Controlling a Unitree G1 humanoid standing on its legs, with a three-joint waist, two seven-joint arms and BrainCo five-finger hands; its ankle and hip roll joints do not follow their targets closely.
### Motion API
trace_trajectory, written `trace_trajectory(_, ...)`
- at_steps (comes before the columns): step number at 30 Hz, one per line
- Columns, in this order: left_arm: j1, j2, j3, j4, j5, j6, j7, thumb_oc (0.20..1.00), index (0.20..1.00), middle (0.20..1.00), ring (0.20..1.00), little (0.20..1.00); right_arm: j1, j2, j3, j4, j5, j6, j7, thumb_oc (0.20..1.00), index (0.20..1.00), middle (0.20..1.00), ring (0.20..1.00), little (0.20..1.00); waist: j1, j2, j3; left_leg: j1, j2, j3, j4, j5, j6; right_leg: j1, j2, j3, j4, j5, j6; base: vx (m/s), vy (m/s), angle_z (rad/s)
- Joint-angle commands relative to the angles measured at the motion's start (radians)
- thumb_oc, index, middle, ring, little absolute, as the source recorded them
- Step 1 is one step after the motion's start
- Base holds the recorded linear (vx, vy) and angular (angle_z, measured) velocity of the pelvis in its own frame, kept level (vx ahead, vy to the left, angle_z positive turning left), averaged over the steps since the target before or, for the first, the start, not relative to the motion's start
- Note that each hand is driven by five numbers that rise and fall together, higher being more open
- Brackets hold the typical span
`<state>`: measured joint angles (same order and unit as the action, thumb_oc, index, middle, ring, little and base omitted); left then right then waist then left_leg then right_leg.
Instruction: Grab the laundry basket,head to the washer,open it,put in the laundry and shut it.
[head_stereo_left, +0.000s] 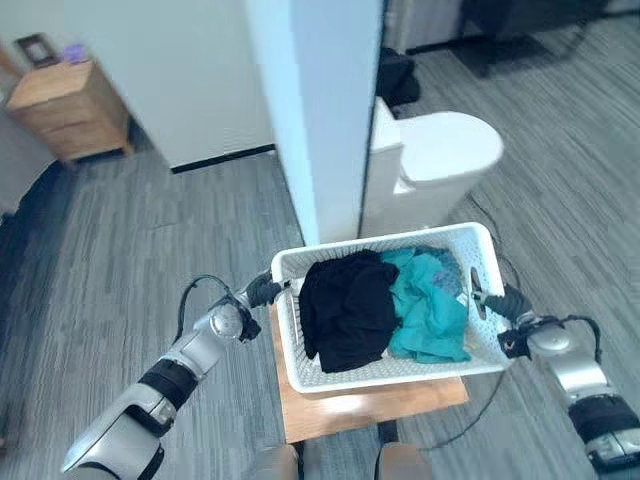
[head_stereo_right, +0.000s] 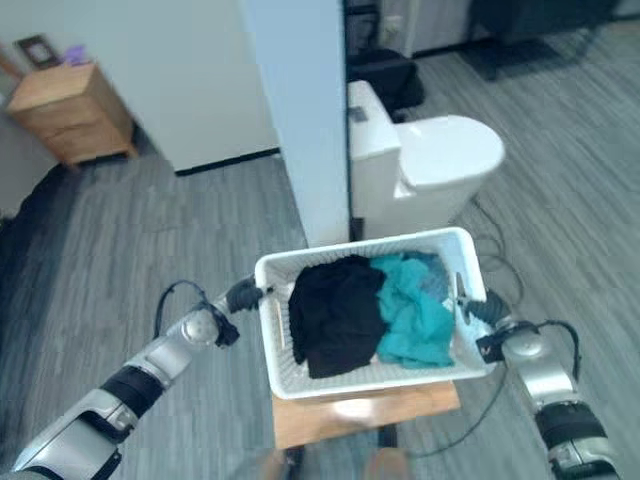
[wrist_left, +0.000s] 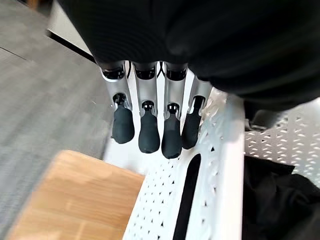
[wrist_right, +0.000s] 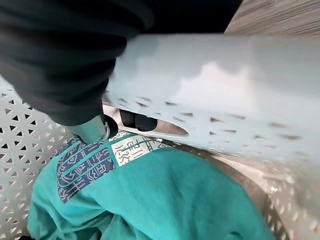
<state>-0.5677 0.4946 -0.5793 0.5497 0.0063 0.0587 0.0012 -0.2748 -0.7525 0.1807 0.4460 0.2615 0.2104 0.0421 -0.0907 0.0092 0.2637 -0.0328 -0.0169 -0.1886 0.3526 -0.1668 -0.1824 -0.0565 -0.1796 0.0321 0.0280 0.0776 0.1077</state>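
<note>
The first step of the task is done: both hands have hold of the laundry basket (head_stereo_left: 395, 375) and are moving it. The white perforated basket is held at lower centre of the head views above a small wooden counter (head_stereo_left: 370, 405), with a black garment (head_stereo_left: 345, 310) piled in its left half and a teal garment (head_stereo_left: 430, 305) in its right half. The left robot hand (wrist_left: 150, 127) is at the basket's left end; in its wrist view the fingers (wrist_left: 171, 137) reach nearly straight down the outside of the end wall, just above the handle slot (wrist_left: 186, 197), closed against it, so this side looks gripped. The right robot hand (head_stereo_left: 498, 298) is at the right end, and its wrist view shows dark fingertips (wrist_right: 142, 121) poking in through that end's handle opening under the rim, apparently hooked round the rim while the thumb rests inside above the teal cloth. Judging from this, the next move calls for both hands to keep their grip and carry the basket away level so the clothes stay in. No washer can be made out; a toilet (head_stereo_left: 440, 160) stands behind the basket, beside a white partition (head_stereo_left: 320, 110).
</note>
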Motion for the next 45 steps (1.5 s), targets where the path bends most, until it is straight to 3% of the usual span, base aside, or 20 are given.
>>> trace_trajectory(1, -0.077, 0.024, 0.089, 0.077, -0.063, -0.022, 0.067, 0.2, 0.2, 0.2, 0.2, 0.2, -0.046, -0.085, -0.066, -0.003, 0.138, -0.055, 0.012, 0.2, 0.2, 0.2, 0.2, 0.2, -0.014, 0.01, -0.077, 0.191, 0.053, -0.005, -0.067, -0.034, 0.101, -0.156, 0.076, 0.019, -0.013, 0.067, 0.055, -0.26, 0.262, -0.8)
trace_trajectory(2, -0.078, 0.024, 0.089, 0.077, -0.063, -0.022, 0.067, 0.2, 0.2, 0.2, 0.2, 0.2, -0.047, -0.085, -0.066, -0.003, 0.139, -0.055, 0.012, 0.2, 0.2, 0.2, 0.2, 0.2, -0.015, 0.002, -0.076, 0.187, 0.044, -0.006, -0.07, -0.024, 0.099, -0.161, 0.068, 0.022, -0.012, 0.075, 0.054, -0.45, 0.472, -0.64)
trace_trajectory(4, -0.121, -0.01, 0.06, 0.134, -0.045, -0.019, 0.076, 0.2, 0.2, 0.2, 0.2, 0.2, -0.051, -0.05, -0.095, 0.026, 0.155, -0.057, -0.015, 0.2, 0.2, 0.2, 0.2, 0.2, -0.039, 0.005, -0.077, 0.234, 0.013, 0.041, -0.195, -0.149, 0.142, -0.209, 0.021, 0.032, -0.025, 0.134, 0.104, -0.35, 0.313, -0.27)
trace_trajectory(7, -0.155, -0.019, 0.038, 0.162, -0.029, -0.022, 0.078, 0.2, 0.2, 0.2, 0.2, 0.2, -0.097, -0.028, -0.092, 0.078, 0.171, -0.062, -0.027, 0.2, 0.2, 0.2, 0.2, 0.2, -0.031, 0.003, -0.063, 0.24, -0.027, 0.083, -0.233, -0.152, 0.16, -0.235, -0.034, -0.006, -0.077, 0.196, 0.142, -0.41, 0.301, -0.21)
trace_trajectory(9, -0.194, -0.016, 0.007, 0.163, -0.026, -0.02, 0.082, 0.2, 0.2, 0.2, 0.2, 0.2, -0.125, -0.029, -0.087, 0.107, 0.173, -0.059, -0.034, 0.2, 0.2, 0.2, 0.2, 0.2, -0.028, 0.007, -0.043, 0.205, -0.053, 0.103, -0.238, -0.122, 0.175, -0.252, -0.065, -0.04, -0.051, 0.14, 0.121, -0.5, 0.207, -0.78)
trace_trajectory(11, -0.222, -0.024, -0.019, 0.175, -0.034, -0.016, 0.089, 0.2, 0.2, 0.2, 0.2, 0.2, -0.188, -0.031, -0.062, 0.192, 0.198, -0.08, -0.055, 0.2, 0.2, 0.2, 0.2, 0.2, -0.005, 0.019, -0.019, 0.134, -0.072, 0.136, -0.201, -0.083, 0.202, -0.238, -0.044, -0.068, 0.189, 0.039, 0.078, -0.52, 0.187, -0.25)
trace_trajectory(14, -0.229, -0.006, -0.024, 0.164, -0.047, -0.014, 0.088, 0.2, 0.2, 0.2, 0.2, 0.2, -0.234, -0.028, -0.032, 0.254, 0.196, -0.081, -0.054, 0.2, 0.2, 0.2, 0.2, 0.2, 0.024, 0.025, -0.027, 0.093, -0.073, 0.16, -0.194, -0.045, 0.219, -0.212, -0.05, -0.12, 0.324, -0.009, 0.056, -0.3, 0.083, -0.33)
trace_trajectory(15, -0.225, 0.019, -0.021, 0.163, -0.065, -0.012, 0.087, 0.2, 0.2, 0.2, 0.2, 0.2, -0.265, -0.016, -0.005, 0.298, 0.188, -0.073, -0.049, 0.2, 0.2, 0.2, 0.2, 0.2, 0.056, 0.033, -0.048, 0.071, -0.062, 0.195, -0.205, -0.022, 0.227, -0.146, -0.056, -0.163, 0.379, -0.072, 0.04, -0.28, 0.061, -0.45)
trace_trajectory(21, -0.163, 0.115, 0.025, 0.13, -0.121, -0.008, 0.099, 0.2, 0.2, 0.2, 0.2, 0.2, -0.364, 0.055, 0.08, 0.44, 0.164, -0.054, -0.026, 0.2, 0.2, 0.2, 0.2, 0.2, 0.197, -0.008, -0.134, -0.052, -0.007, 0.362, -0.214, 0.06, 0.234, 0.105, -0.142, -0.26, 0.356, -0.068, 0.065, -0.28, -0.118, -1.06)
trace_trajectory(24, -0.157, 0.114, 0.029, 0.141, -0.132, -0.009, 0.096, 0.2, 0.2, 0.2, 0.2, 0.2, -0.356, 0.068, 0.079, 0.446, 0.165, -0.05, -0.022, 0.2, 0.2, 0.2, 0.2, 0.2, 0.22, -0.041, -0.142, -0.108, 0.012, 0.382, -0.205, 0.1, 0.219, 0.142, -0.095, -0.197, 0.332, -0.045, 0.089, -0.33, -0.333, -0.97)
trace_trajectory(26, -0.147, 0.119, 0.042, 0.154, -0.14, -0.013, 0.096, 0.2, 0.2, 0.2, 0.2, 0.2, -0.348, 0.059, 0.073, 0.411, 0.176, -0.053, -0.026, 0.2, 0.2, 0.2, 0.2, 0.2, 0.223, -0.056, -0.131, -0.175, 0.064, 0.393, -0.189, 0.149, 0.183, 0.167, -0.044, -0.175, 0.254, -0.152, 0.066, -0.28, -0.32, -0.23)
trace_trajectory(27, -0.147, 0.119, 0.041, 0.154, -0.14, -0.013, 0.096, 0.2, 0.2, 0.2, 0.2, 0.2, -0.347, 0.06, 0.073, 0.41, 0.176, -0.052, -0.026, 0.2, 0.2, 0.2, 0.2, 0.2, 0.221, -0.056, -0.132, -0.176, 0.065, 0.391, -0.186, 0.148, 0.182, 0.169, -0.042, -0.178, 0.252, -0.152, 0.064, -0.3, -0.413, -0.41)
trace_trajectory(28, -0.128, 0.121, 0.053, 0.146, -0.151, -0.011, 0.087, 0.2, 0.2, 0.2, 0.2, 0.2, -0.349, 0.044, 0.07, 0.393, 0.19, -0.054, -0.031, 0.2, 0.2, 0.2, 0.2, 0.2, 0.225, -0.061, -0.117, -0.23, 0.136, 0.386, -0.15, 0.197, 0.142, 0.21, 0.003, -0.213, 0.148, -0.25, 0.024, -0.32, -0.44, -0.59)
trace_trajectory(30, -0.098, 0.134, 0.077, 0.115, -0.179, -0.011, 0.077, 0.2, 0.2, 0.2, 0.2, 0.2, -0.352, 0.006, 0.061, 0.361, 0.194, -0.056, -0.036, 0.2, 0.2, 0.2, 0.2, 0.2, 0.219, -0.057, -0.096, -0.259, 0.208, 0.378, -0.151, 0.269, 0.099, 0.219, 0.056, -0.215, 0.092, -0.285, -0.005, -0.35, -0.499, -0.41)
trace_trajectory(35, -0.063, 0.142, 0.103, 0.059, -0.197, -0.019, 0.068, 0.2, 0.2, 0.2, 0.2, 0.2, -0.299, -0.055, 0.033, 0.268, 0.167, -0.068, -0.047, 0.2, 0.2, 0.2, 0.2, 0.2, 0.18, -0.036, -0.035, -0.227, 0.268, 0.291, -0.266, 0.362, 0.053, 0.198, 0.135, -0.188, 0.034, -0.249, -0.044, -0.27, -0.277, -0.25)
trace_trajectory(39, -0.073, 0.139, 0.113, 0.057, -0.188, -0.024, 0.07, 0.2, 0.2, 0.2, 0.2, 0.2, -0.21, -0.084, -0.009, 0.129, 0.159, -0.073, -0.04, 0.2, 0.2, 0.2, 0.2, 0.2, 0.146, -0.068, -0.014, -0.213, 0.161, 0.266, -0.067, 0.198, 0.086, 0.159, 0.115, -0.193, 0.033, -0.208, -0.055, -0.22, -0.155, -0.22)
trace_trajectory(40, -0.074, 0.138, 0.111, 0.057, -0.188, -0.024, 0.07, 0.2, 0.2, 0.2, 0.2, 0.2, -0.207, -0.084, -0.012, 0.126, 0.159, -0.072, -0.04, 0.2, 0.2, 0.2, 0.2, 0.2, 0.147, -0.068, -0.016, -0.218, 0.162, 0.265, -0.061, 0.197, 0.087, 0.157, 0.116, -0.193, 0.033, -0.206, -0.054, -0.26, -0.152, 0.03)
trace_trajectory(41, -0.064, 0.127, 0.123, 0.057, -0.168, -0.025, 0.072, 0.2, 0.2, 0.2, 0.2, 0.2, -0.135, -0.096, -0.043, 0.031, 0.16, -0.076, -0.023, 0.2, 0.2, 0.2, 0.2, 0.2, 0.124, -0.07, -0.031, -0.161, 0.077, 0.273, 0.102, 0.092, 0.11, 0.122, 0.112, -0.181, 0.026, -0.169, -0.057, -0.19, -0.087, -0.2)
trace_trajectory(43, -0.069, 0.112, 0.119, 0.065, -0.161, -0.024, 0.072, 0.2, 0.2, 0.2, 0.2, 0.2, -0.112, -0.101, -0.057, 0.016, 0.168, -0.078, -0.022, 0.2, 0.2, 0.2, 0.2, 0.2, 0.11, -0.061, -0.045, -0.103, 0.058, 0.288, 0.085, 0.062, 0.121, 0.113, 0.117, -0.181, 0.005, -0.151, -0.049, -0.11, -0.041, -0.41)
trace_trajectory(45, -0.076, 0.078, 0.112, 0.08, -0.14, -0.02, 0.068, 0.2, 0.2, 0.2, 0.2, 0.2, -0.058, -0.109, -0.099, -0.014, 0.183, -0.075, -0.011, 0.2, 0.2, 0.2, 0.2, 0.2, 0.066, -0.016, -0.099, 0.024, 0.067, 0.352, -0.106, 0.001, 0.138, 0.116, 0.135, -0.201, -0.062, -0.129, -0.021, -0.03, 0.078, -0.06)
